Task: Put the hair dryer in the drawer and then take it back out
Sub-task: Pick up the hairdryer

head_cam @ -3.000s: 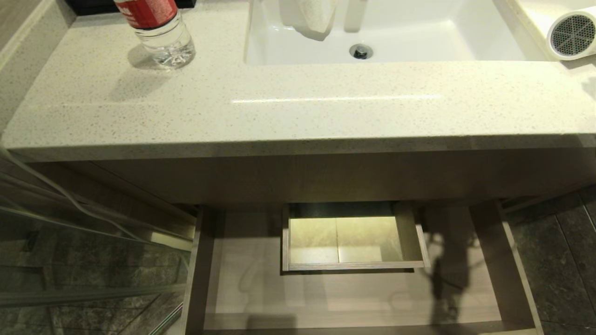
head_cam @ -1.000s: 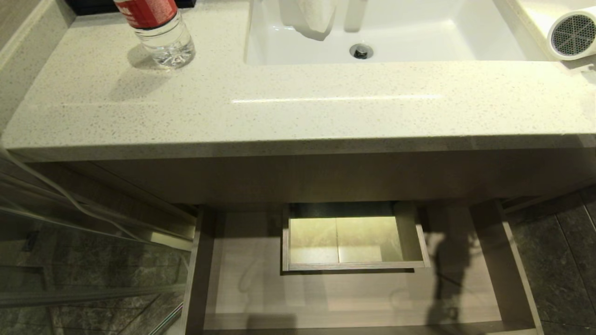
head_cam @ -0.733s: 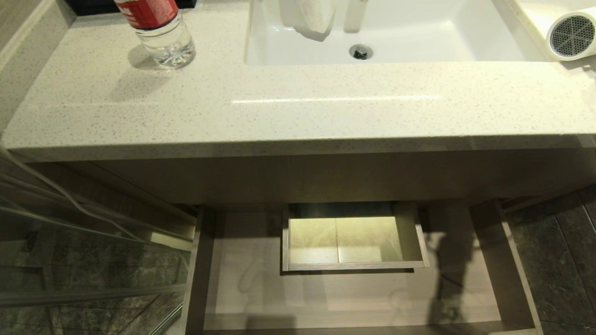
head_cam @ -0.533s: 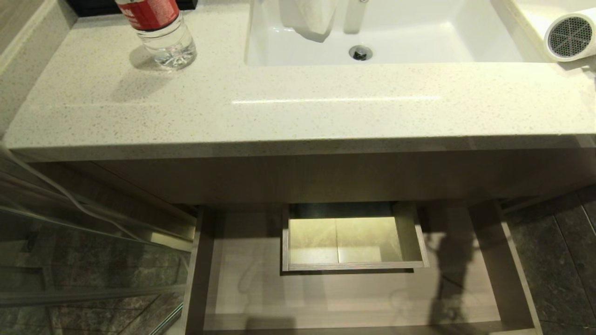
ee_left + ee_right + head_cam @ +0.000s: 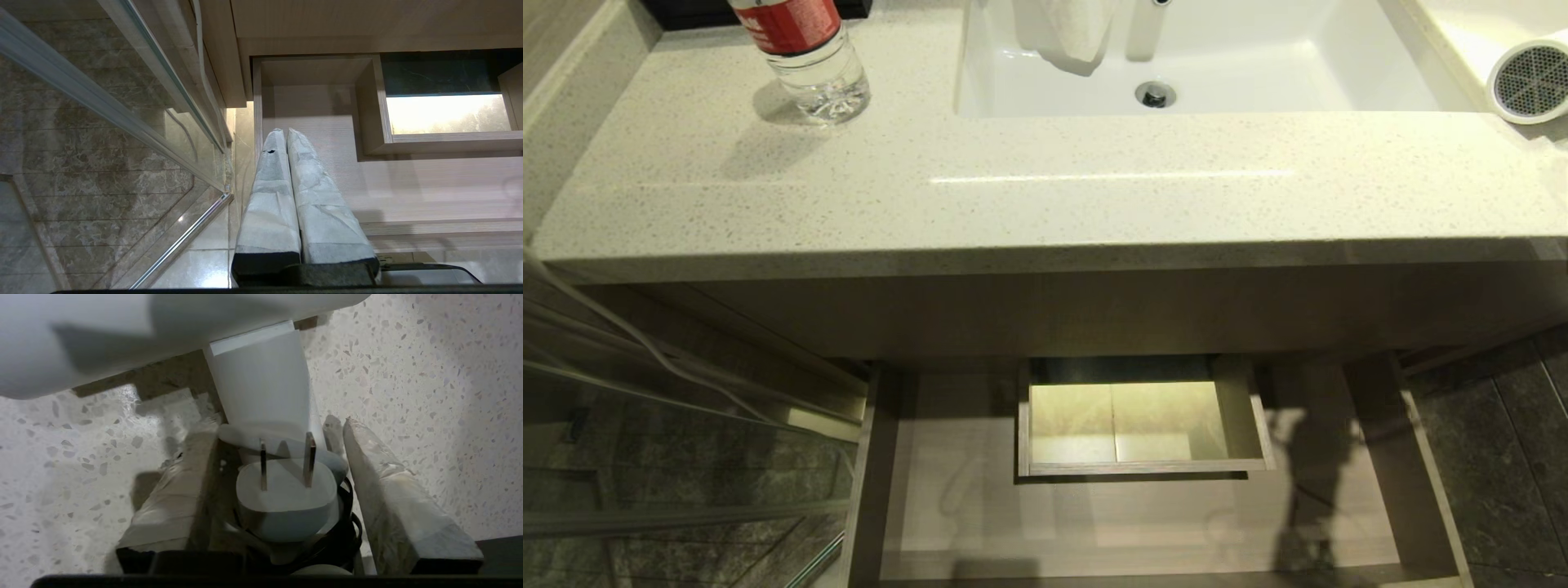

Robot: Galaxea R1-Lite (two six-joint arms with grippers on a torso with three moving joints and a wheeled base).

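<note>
nearest, the drawer point(image 5: 980, 506) stands pulled open below the counter point(image 5: 1045, 196), its floor bare around the boxed cutout point(image 5: 1135, 425) at the back centre. the left wrist view alone shows the left gripper point(image 5: 284, 132), fingers pressed together and holding nothing, hanging by the drawer's left wall next to a glass panel point(image 5: 94, 134).

farther off, a bottle point(image 5: 805, 53) stands near the counter's back left corner, and the sink point(image 5: 1201, 57) is sunk in the middle.

the dryer point(image 5: 1531, 82) lies at the counter's far right edge; the head view shows only its grille end, facing the camera. only the right wrist view shows the handle point(image 5: 261, 379), running from the barrel toward the camera, plug point(image 5: 286, 494) prongs up. the right gripper point(image 5: 278, 445) straddles it with fingers point(image 5: 392, 490) partly open; whether they grip it i cannot tell.
</note>
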